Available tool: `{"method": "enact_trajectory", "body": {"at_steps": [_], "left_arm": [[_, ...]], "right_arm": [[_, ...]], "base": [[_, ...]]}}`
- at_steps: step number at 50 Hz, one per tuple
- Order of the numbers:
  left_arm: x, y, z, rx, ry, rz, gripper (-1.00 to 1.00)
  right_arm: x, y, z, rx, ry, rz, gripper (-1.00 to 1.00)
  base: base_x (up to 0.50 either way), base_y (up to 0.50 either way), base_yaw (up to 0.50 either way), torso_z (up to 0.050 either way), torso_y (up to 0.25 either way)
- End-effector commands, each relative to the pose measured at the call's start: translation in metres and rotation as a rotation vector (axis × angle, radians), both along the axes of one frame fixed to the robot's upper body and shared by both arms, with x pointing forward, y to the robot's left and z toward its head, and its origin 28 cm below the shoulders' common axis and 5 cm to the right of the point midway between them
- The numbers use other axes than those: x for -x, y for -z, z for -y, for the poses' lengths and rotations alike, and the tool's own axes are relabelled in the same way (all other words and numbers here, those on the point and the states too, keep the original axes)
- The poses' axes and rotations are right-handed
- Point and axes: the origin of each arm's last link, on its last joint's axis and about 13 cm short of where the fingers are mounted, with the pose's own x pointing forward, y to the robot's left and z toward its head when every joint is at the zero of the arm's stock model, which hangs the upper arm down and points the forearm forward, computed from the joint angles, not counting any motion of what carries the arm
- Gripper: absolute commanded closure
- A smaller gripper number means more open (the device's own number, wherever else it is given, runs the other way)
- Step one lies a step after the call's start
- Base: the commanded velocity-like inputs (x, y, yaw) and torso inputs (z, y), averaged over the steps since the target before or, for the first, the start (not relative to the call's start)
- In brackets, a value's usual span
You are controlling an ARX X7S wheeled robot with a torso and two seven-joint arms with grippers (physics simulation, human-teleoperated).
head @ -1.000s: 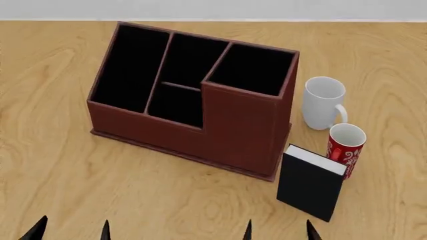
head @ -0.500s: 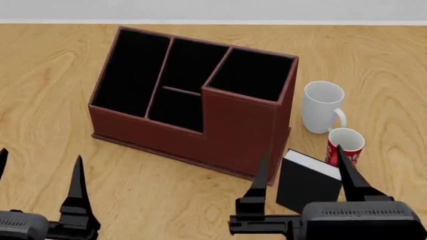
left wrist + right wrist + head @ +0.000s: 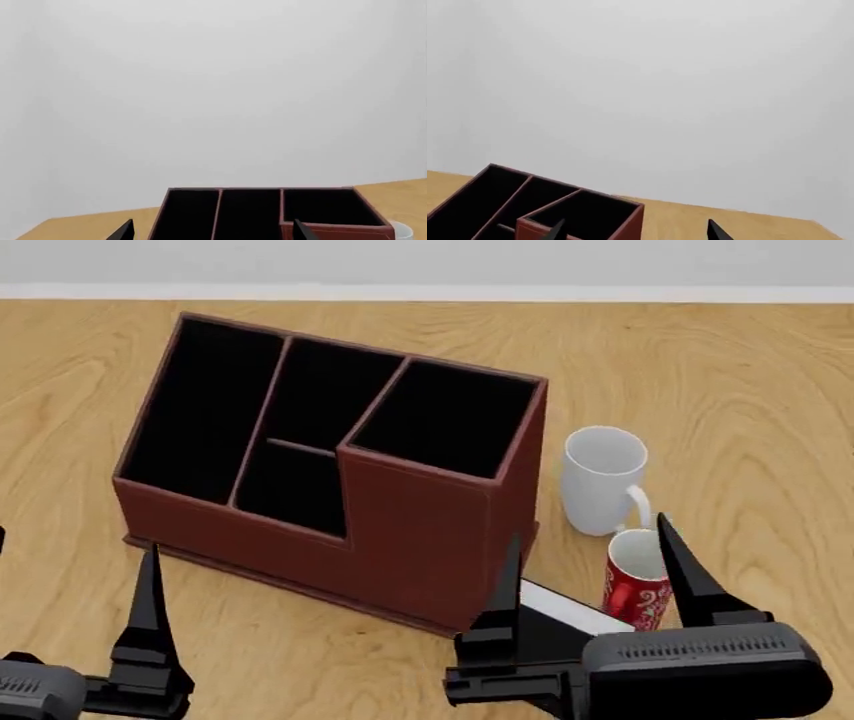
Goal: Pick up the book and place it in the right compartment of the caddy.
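The reddish-brown caddy (image 3: 400, 540) stands at centre left on the wooden table. Its tall right compartment (image 3: 447, 420) is black inside and holds nothing. The black book (image 3: 577, 610) stands just right of the caddy's front corner; only its white page edge and a strip of cover show behind my right gripper. My right gripper (image 3: 587, 530) is open and empty, fingers pointing up, in front of the book. My left gripper (image 3: 75, 545) is open and empty at the lower left. The caddy also shows in the left wrist view (image 3: 267, 210) and the right wrist view (image 3: 560, 210).
A white mug (image 3: 601, 480) stands right of the caddy, and a red mug (image 3: 637, 585) stands in front of it, right behind the book. Wooden tabletop (image 3: 721, 390) extends to the right. A pale wall lies beyond the table's far edge.
Both grippers have risen further into the head view. The view has shifted, so the caddy sits more to the left. My right gripper now hides most of the book.
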Motion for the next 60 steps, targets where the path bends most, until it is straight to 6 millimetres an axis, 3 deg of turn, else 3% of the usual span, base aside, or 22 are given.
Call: {"method": "enact_trajectory", "body": {"at_steps": [1, 27, 38, 60], "left_arm": [[-0.0005, 0.0009, 0.0008, -0.012, 0.005, 0.001, -1.0], [0.0051, 0.0039, 0.0039, -0.035, 0.004, -0.005, -1.0], [0.0046, 0.0054, 0.0043, -0.044, 0.002, -0.012, -1.0], [0.0077, 0.0096, 0.0022, -0.055, -0.004, -0.017, -1.0]], "right_arm": [[0.0011, -0.0005, 0.0, 0.017, -0.004, 0.019, -1.0], [0.0005, -0.0019, -0.0015, 0.002, -0.018, -0.001, -1.0], [-0.0042, 0.0007, -0.0032, 0.104, 0.11, -0.068, -1.0], [-0.0022, -0.0011, -0.0054, 0.096, 0.046, -0.054, -1.0]], "base": [[0.5, -0.12, 0.0, 0.0, 0.0], [0.5, 0.0, 0.0, 0.0, 0.001], [-0.01, 0.0, 0.03, 0.0, 0.0], [0.0, 0.0, 0.5, 0.0, 0.0]]}}
